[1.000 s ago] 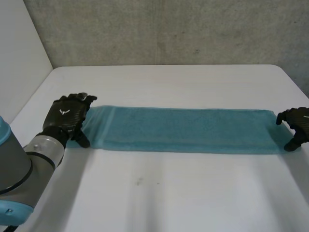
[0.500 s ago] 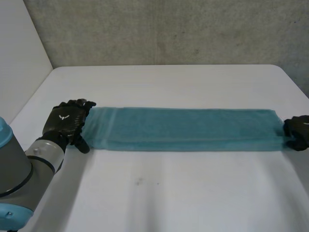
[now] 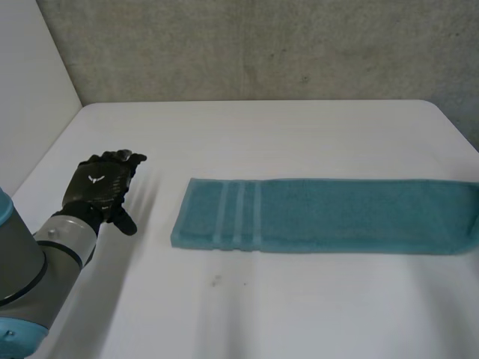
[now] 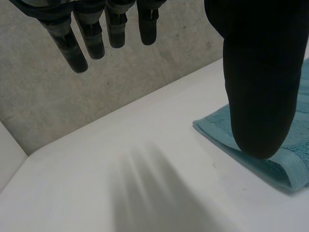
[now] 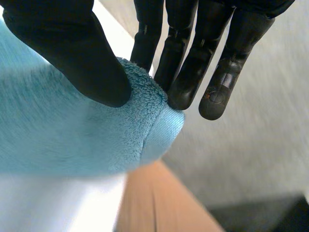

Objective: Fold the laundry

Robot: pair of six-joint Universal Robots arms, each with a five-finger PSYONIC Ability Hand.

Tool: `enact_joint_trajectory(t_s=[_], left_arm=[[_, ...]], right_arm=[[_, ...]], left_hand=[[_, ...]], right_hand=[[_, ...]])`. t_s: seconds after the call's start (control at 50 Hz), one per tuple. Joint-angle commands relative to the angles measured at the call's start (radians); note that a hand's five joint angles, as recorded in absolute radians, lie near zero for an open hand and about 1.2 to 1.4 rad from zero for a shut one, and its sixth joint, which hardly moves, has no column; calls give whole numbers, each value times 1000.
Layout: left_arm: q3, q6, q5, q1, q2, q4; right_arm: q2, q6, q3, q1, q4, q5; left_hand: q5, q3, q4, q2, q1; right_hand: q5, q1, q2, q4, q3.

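The towel is a long narrow strip on table, so prob. lengthwise fold done; crosswise folds left. L hand open, off it. R hand pinches the opposite end.

A: The left hand?
B: Left of the frame, fingers straight, thumb apart, holding nothing; its arm enters from the lower-left corner.
A: The right hand?
B: Thumb and fingers pinch the towel at its edge.
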Motion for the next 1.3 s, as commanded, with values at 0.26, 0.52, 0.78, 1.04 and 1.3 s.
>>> enact_joint_trajectory(t_s=[0.26,0.52,0.78,1.04,1.3], left_arm=[[1,0,-2,20,28,2],[10,0,1,19,24,2],[158,12,9,-115,-36,0],[444,29,8,-316,-367,-26],[475,141,-15,-320,-483,-35]], right_arm=[[142,31,-334,930,-6,-82],[409,32,-446,1102,18,-74],[41,265,-223,937,81,116],[-170,393,225,589,131,46],[-159,403,378,449,-14,-112]], left_hand=[[-22,7,10,12,5],[-22,7,10,12,5],[-8,21,24,27,19],[4,33,36,38,31],[1,30,33,35,28]], right_hand=[[240,441,218,205,209],[-292,-91,-314,-327,-323],[-982,-780,-1004,-1017,-1012],[-982,-780,-1004,-1017,-1012],[-534,-333,-556,-569,-565]])
